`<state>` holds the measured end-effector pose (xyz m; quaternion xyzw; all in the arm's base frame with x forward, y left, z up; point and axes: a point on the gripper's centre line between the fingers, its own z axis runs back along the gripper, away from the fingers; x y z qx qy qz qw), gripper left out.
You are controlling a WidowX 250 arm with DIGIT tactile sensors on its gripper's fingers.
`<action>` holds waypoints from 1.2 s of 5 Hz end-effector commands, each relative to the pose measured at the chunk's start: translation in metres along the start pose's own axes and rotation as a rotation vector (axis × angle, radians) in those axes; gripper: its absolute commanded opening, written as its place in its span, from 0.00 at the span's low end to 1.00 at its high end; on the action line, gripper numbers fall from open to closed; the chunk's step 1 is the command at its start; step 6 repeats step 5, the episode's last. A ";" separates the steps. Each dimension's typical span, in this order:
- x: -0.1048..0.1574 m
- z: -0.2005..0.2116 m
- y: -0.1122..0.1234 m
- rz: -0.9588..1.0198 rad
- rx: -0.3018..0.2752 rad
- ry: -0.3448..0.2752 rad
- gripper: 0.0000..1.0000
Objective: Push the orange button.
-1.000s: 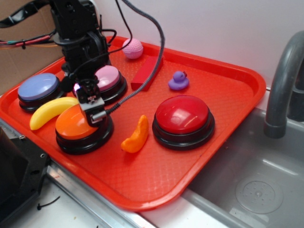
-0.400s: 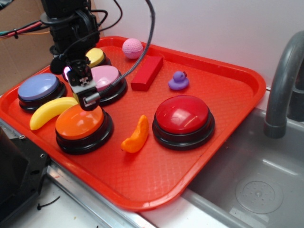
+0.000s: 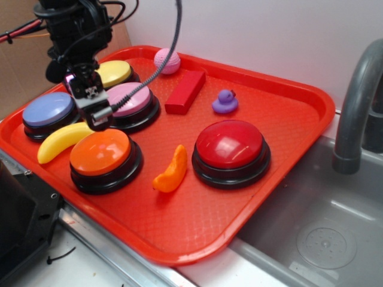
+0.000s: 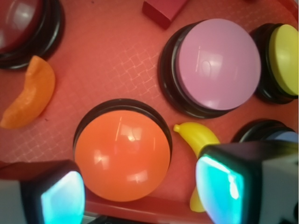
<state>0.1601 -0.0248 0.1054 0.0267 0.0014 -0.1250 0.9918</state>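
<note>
The orange button (image 3: 100, 152) is a glossy orange dome on a black base at the front left of the red tray (image 3: 287, 119). In the wrist view it (image 4: 122, 156) lies below and between my fingers. My gripper (image 3: 96, 110) hangs in the air above the button, not touching it. In the wrist view the gripper (image 4: 140, 196) is open and empty, its two lit pads (image 4: 219, 184) wide apart.
A larger red button (image 3: 230, 146), yellow button (image 3: 114, 73) and blue button (image 3: 48, 110) stand on the tray. A yellow banana (image 3: 63, 140), orange slice toy (image 3: 172, 170), red block (image 3: 185, 91), purple duck (image 3: 225, 101) and pink ball (image 3: 167, 61) lie around them. A sink (image 3: 311, 227) and faucet (image 3: 356, 101) are at the right.
My gripper has lifted off the top of the orange button and moved up and back to the left. The button and the other things have not moved.
</note>
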 end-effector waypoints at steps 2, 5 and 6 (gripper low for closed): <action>0.004 0.031 0.003 0.017 -0.003 -0.060 1.00; -0.003 0.058 0.006 0.017 0.014 -0.088 1.00; -0.003 0.058 0.006 0.017 0.014 -0.088 1.00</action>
